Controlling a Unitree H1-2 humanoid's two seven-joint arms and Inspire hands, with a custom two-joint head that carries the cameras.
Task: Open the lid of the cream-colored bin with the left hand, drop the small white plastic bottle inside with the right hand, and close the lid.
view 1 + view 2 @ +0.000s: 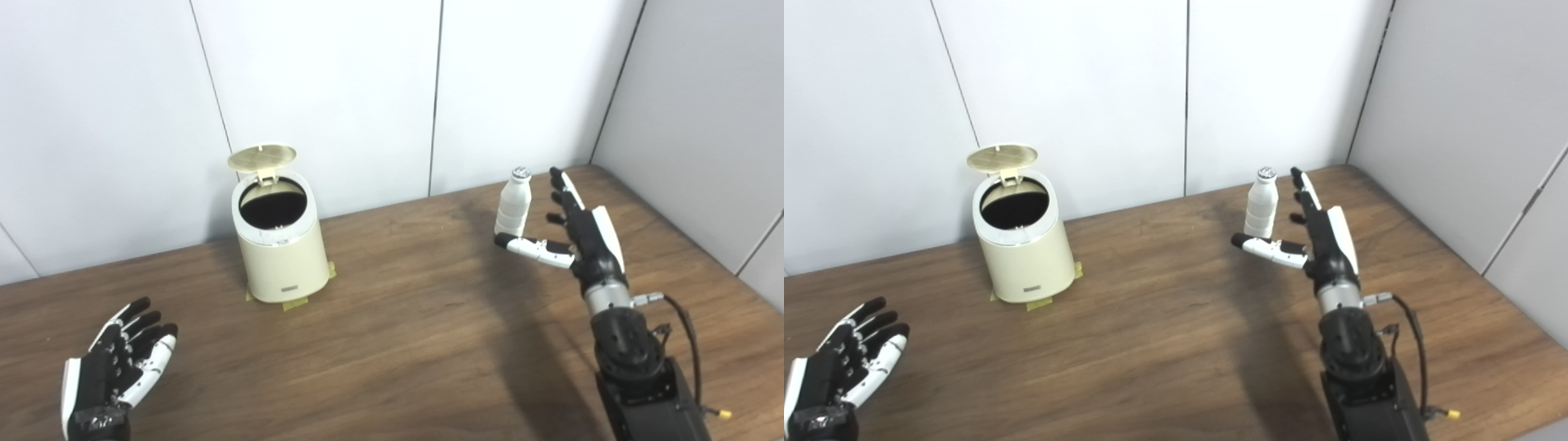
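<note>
Cream-colored bin (280, 248) left of centre, lid (262, 157) up; white plastic bottle (512, 201) upright right of centre, right hand (579, 229) spread beside it, empty; left hand (116, 361) lower left, spread, empty.

Bin (280, 257) interior dark, contents unseen

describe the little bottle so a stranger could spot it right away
On the wooden table, look toward the far right, next to the open right hand. The small white plastic bottle stands upright there, slim with a silvery cap, unlike the wide cream-colored bin at left.
</note>
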